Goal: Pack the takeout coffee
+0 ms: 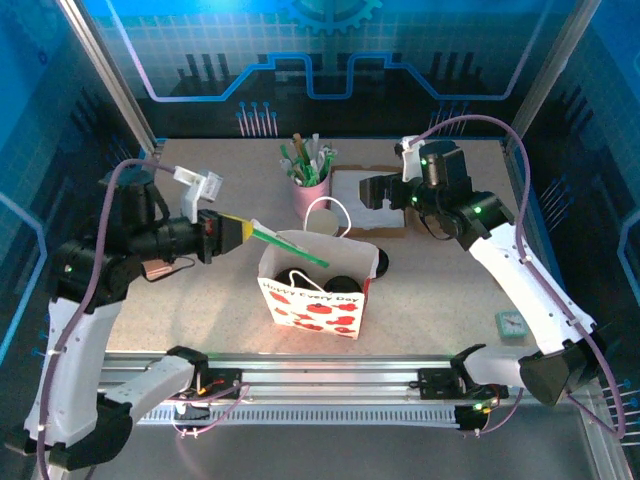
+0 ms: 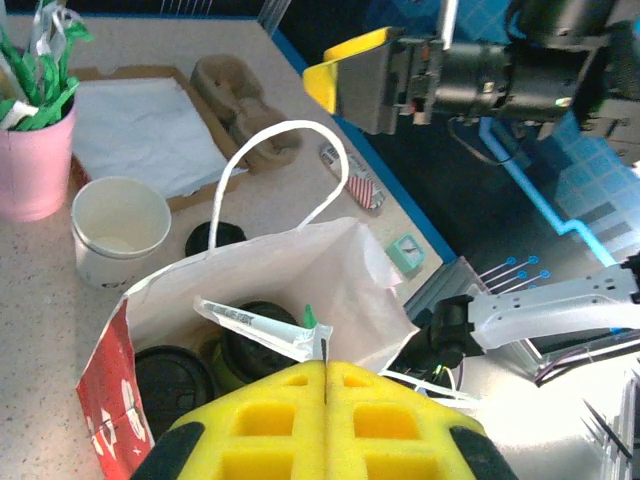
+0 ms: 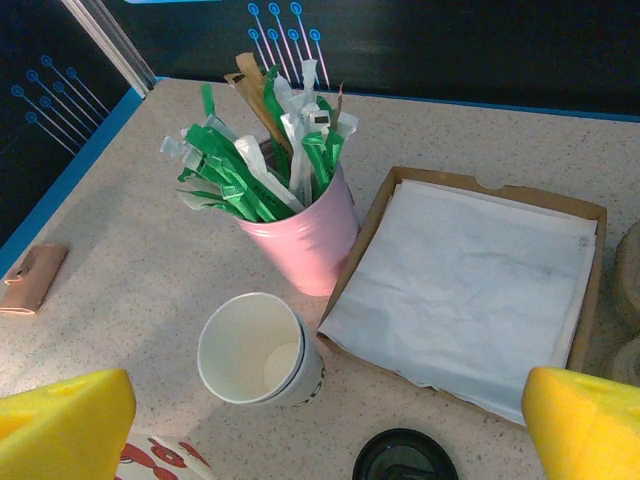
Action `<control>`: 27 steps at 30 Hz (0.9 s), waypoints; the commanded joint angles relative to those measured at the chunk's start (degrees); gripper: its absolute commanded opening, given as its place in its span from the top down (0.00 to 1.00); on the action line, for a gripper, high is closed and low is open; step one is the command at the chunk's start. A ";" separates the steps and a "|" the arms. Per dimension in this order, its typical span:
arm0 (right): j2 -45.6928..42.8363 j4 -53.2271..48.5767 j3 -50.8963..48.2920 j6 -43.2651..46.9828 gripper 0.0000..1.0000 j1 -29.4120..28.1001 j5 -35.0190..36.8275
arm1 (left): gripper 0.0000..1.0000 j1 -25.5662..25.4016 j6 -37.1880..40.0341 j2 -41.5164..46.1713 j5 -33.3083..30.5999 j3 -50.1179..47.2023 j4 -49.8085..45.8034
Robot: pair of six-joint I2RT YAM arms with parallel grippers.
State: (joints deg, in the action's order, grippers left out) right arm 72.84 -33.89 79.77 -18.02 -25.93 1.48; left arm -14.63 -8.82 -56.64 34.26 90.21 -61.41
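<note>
Between the pressed-together yellow pads (image 2: 290,425) of the left gripper (image 2: 325,368) sits one end of a green-and-white wrapped stick (image 2: 255,325). Its far end reaches out over the open mouth of the paper bag (image 2: 340,270). That wrist lies level, the forearm reaching rightward from a raised elbow. The right gripper (image 3: 320,430) hangs with its pads (image 3: 60,420) spread wide and nothing between them, above the table in front of the napkin tray (image 3: 480,290). Its arm stretches forward and leftward from its base. An empty paper cup stands upright on the table outside the bag, just beside the one pink cup (image 3: 305,240) of sticks. Two takeout coffees with black lids (image 2: 170,378) stand inside the bag; a third lid (image 3: 405,462) lies on the table near the cup.
</note>
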 commanded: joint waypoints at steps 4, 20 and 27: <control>-0.51 -0.04 -0.91 -0.70 0.01 -1.07 1.07 | 1.00 -5.82 1.70 -2.83 -8.02 -0.58 -0.23; -0.29 -0.15 -1.65 -0.61 0.00 -1.42 1.34 | 1.00 -22.32 3.55 -13.40 -23.01 1.50 -2.77; 0.16 -0.39 -1.16 -0.34 0.00 -1.46 2.13 | 0.86 -24.84 3.01 -14.52 -22.75 0.43 -1.68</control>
State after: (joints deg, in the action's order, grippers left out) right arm 72.86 -33.95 78.39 -18.00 -26.68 2.59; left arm -38.48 -5.89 -70.57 12.23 90.26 -63.16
